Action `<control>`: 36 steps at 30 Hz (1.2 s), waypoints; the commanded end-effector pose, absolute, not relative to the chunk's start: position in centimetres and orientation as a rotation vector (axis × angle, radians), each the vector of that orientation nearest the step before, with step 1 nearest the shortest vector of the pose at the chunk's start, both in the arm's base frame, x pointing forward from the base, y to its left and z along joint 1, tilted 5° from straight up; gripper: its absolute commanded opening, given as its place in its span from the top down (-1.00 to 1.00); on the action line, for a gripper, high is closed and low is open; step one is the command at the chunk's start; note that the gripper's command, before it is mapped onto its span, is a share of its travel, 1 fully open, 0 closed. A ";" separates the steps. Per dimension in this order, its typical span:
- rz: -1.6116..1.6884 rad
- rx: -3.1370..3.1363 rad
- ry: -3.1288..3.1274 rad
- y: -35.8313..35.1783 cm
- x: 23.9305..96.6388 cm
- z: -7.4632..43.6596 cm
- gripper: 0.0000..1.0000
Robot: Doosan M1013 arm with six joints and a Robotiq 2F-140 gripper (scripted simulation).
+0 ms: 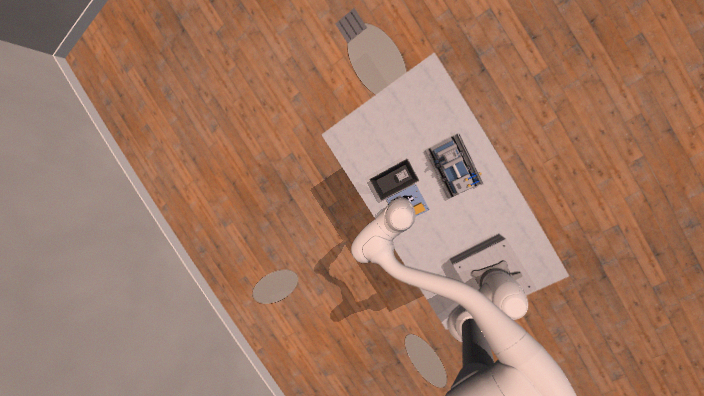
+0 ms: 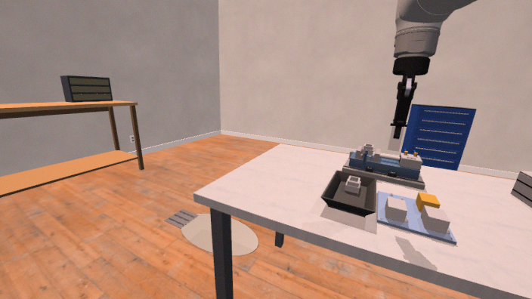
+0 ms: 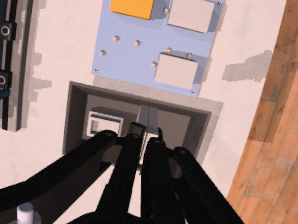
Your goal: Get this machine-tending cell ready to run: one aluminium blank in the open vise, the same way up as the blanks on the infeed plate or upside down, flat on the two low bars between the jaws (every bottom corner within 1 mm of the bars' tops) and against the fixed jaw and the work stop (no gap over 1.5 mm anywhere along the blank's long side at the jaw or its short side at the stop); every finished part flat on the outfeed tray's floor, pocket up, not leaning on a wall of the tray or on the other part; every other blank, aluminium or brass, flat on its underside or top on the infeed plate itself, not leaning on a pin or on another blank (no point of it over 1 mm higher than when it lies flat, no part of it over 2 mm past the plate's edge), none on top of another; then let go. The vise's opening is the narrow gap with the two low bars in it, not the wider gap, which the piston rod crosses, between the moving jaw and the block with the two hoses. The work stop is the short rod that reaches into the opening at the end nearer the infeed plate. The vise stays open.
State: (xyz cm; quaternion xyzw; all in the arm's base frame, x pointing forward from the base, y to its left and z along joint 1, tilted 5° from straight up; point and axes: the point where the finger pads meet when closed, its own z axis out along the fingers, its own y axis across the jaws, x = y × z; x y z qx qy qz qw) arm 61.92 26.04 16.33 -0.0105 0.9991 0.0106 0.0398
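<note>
Your black two-fingered hand (image 2: 397, 132) (image 3: 146, 118) is positioned above the bench, its fingers together and gripping nothing. One pocketed grey finished part (image 1: 401, 174) (image 2: 353, 185) (image 3: 105, 124) sits in the dark rectangular tray (image 1: 382, 194) (image 2: 371, 209) (image 3: 75, 117); two silvery blocks (image 2: 397, 208) (image 3: 176, 71) and one orange-yellow block (image 1: 419, 208) (image 2: 428, 200) (image 3: 132, 7) occupy the light-blue plate (image 1: 423, 199) (image 2: 413, 226) (image 3: 120, 65).

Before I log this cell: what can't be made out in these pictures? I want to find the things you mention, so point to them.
- Top: two pale aluminium blanks (image 2: 397, 209) (image 2: 436, 220) (image 3: 191, 14) (image 3: 176, 71), largely hidden by the white arm (image 1: 445, 282) (image 2: 417, 41).
- Wrist: orange brass blank (image 1: 419, 209) (image 2: 430, 200) (image 3: 132, 7), top edge cuts it; blue-grey vise (image 1: 454, 171) (image 2: 412, 172) (image 3: 22, 50), left edge; dark tray (image 1: 387, 185) (image 2: 347, 208) (image 3: 175, 127), partly behind the gripper (image 1: 411, 199) (image 2: 397, 134) (image 3: 149, 112).
- Exterior: low bars, work stop, too small.
</note>
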 end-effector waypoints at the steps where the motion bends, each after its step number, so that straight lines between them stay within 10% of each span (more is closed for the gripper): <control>1: 0.033 -0.032 3.062 26.0 61.9 16.3 1.00; 36: 0.033 -0.032 3.062 26.1 62.0 15.1 1.00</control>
